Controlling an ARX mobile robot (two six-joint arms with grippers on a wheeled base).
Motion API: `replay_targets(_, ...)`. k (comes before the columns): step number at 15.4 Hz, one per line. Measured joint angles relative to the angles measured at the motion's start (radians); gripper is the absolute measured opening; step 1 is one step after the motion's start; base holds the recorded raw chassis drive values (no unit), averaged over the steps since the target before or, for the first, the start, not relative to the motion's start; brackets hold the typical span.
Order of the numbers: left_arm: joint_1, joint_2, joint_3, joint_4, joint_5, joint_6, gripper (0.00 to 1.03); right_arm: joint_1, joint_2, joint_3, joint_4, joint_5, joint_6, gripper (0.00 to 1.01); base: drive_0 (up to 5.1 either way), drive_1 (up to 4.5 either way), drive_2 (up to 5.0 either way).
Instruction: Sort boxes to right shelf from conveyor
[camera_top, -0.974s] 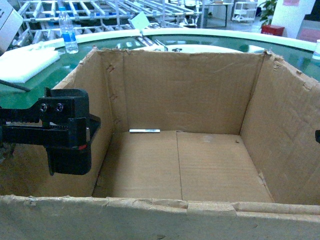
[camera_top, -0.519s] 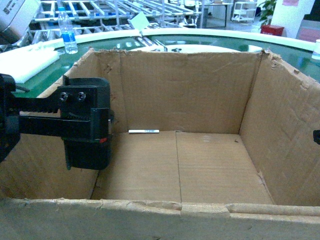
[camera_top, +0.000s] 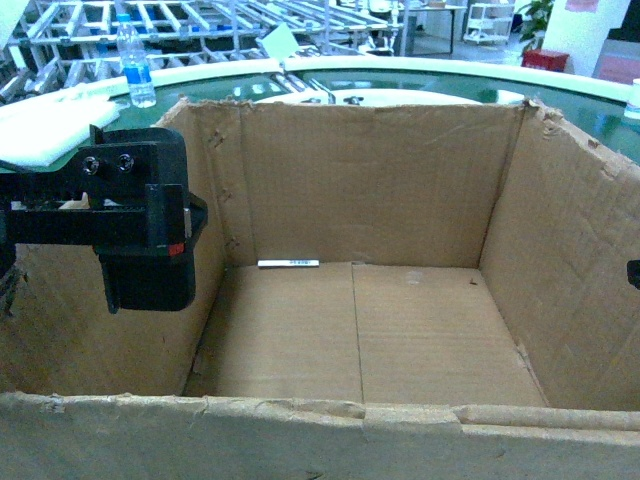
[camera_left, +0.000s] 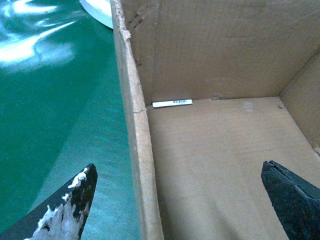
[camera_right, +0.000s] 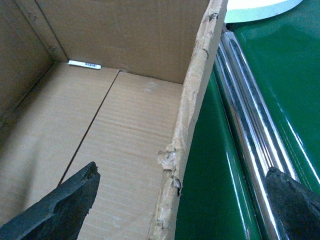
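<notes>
Cardboard fills nearly the whole head view: the big open box (camera_top: 400, 300) sits right up against the robot, its ragged near edge running along the bottom of the frame. It's on the green conveyor (camera_left: 55, 100), with the little white sticker strip (camera_top: 289, 263) lying on the floor of the box at the foot of the far wall.

What changed: over the last second the left gripper (camera_top: 140, 235) moved along the left wall. Half a second ago it had pushed in and up toward the box interior, and now it has backed off left a bit, sitting at the wall's top edge. From its wrist cam the jaws are spread wide and straddle that left wall (camera_left: 135, 150), one fingertip (camera_left: 75, 200) out over the belt, the other inside the box. Nothing is pinched yet.

The right gripper (camera_right: 180, 200) looks like the mirror image: its own cam shows it spread wide across the torn right wall (camera_right: 192, 100), one finger inside, one out over a shiny metal rail (camera_right: 245, 125). In the head view only a sliver of it shows at the right edge.

My read: both arms are lined up to clamp opposite walls, so a lift looks close. The box hasn't budged, though.

Farther off there's a water bottle (camera_top: 135, 65) and a white foam slab (camera_top: 50, 115) on the far left, with steel roller racks (camera_top: 200, 25) behind.
</notes>
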Motion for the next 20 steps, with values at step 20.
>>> replay_targets(20, 0.004, 0.009, 0.000, 0.000, -0.004, 0.000, 0.95, 0.000, 0.000, 0.000, 0.000, -0.001, 0.000, 0.87, 0.0, 0.00, 0.0)
